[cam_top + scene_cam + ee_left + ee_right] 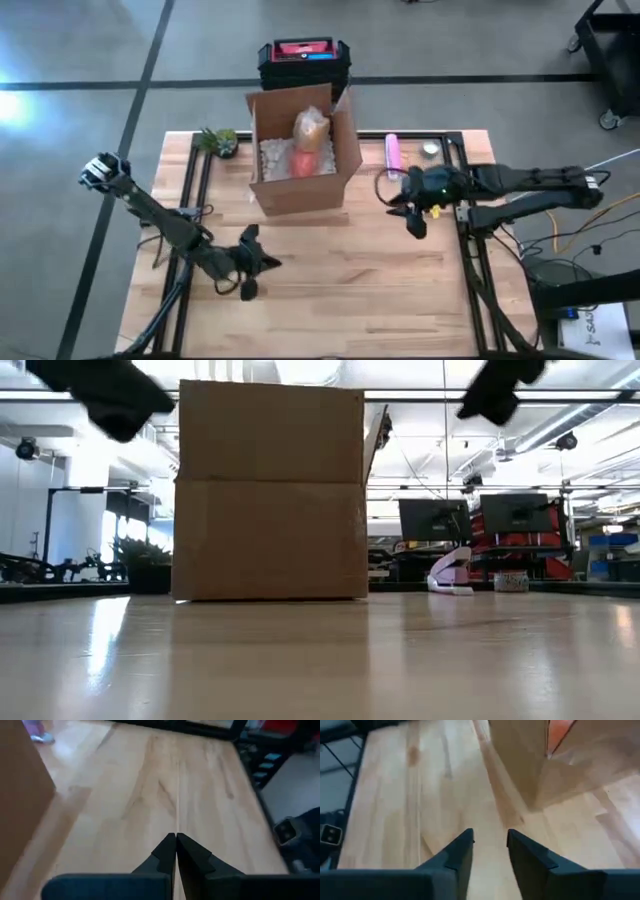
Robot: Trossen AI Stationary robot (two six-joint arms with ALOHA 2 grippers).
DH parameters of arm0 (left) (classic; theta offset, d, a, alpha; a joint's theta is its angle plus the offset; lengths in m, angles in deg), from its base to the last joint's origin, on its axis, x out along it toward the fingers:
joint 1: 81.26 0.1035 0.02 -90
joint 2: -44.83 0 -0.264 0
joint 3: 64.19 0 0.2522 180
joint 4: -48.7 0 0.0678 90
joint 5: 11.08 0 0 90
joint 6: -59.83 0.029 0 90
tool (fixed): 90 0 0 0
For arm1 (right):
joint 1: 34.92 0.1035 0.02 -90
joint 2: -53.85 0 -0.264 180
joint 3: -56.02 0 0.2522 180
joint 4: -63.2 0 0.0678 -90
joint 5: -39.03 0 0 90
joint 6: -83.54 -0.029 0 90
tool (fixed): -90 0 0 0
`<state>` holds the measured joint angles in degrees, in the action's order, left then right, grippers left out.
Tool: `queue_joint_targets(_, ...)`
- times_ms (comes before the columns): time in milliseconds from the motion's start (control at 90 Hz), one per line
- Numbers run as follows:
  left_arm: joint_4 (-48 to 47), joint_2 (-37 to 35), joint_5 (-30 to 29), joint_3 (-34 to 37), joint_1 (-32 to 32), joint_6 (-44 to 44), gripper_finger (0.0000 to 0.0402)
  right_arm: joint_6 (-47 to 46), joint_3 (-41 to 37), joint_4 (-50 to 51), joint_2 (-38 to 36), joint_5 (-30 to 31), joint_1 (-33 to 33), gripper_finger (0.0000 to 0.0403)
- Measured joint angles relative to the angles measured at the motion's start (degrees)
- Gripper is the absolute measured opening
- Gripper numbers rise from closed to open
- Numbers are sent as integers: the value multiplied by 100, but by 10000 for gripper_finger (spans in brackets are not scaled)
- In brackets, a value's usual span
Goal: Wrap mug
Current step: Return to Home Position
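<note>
The wrapped mug is seen inside the cardboard box; the left hand is closed on nothing, the right hand slightly parted and empty

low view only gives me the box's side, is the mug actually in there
observer: Yes. From above, the wrapped mug sits inside the open box.
operator: left arm clear of it
observer: Yes. The left gripper is shut, in front of the box and apart from it.
operator: and the right one
observer: The right gripper is open and empty, off the box's right side, not touching it.
</note>
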<state>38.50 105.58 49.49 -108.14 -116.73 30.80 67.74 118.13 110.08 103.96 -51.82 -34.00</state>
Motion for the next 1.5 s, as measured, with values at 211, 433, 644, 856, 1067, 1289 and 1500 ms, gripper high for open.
queue_joint_targets(211,2242,-1409,169,1792,489,579,0,-73,-1465,-1778,-994,-68,147,6)
queue_joint_targets(433,2968,-2501,-569,2838,668,388,0,-148,-2238,-2218,-1799,-67,147,29)
queue_joint_targets(644,2762,-2840,-519,2927,676,841,0,-542,-2375,-2201,-1944,-86,182,44)
queue_joint_targets(856,2664,-3291,95,2955,1012,1764,0,32,-2943,-3420,-2234,-750,219,59)
queue_joint_targets(1067,1823,-3951,1307,2958,2063,1711,0,33,-3752,-4512,-2696,-1117,219,71)
queue_joint_targets(1289,760,-4725,1955,2960,2949,1526,2,-116,-4281,-4566,-3261,-1164,234,79)
queue_joint_targets(1500,-71,-5552,1958,2963,3065,1480,1,-165,-4720,-4522,-3920,-1164,205,82)
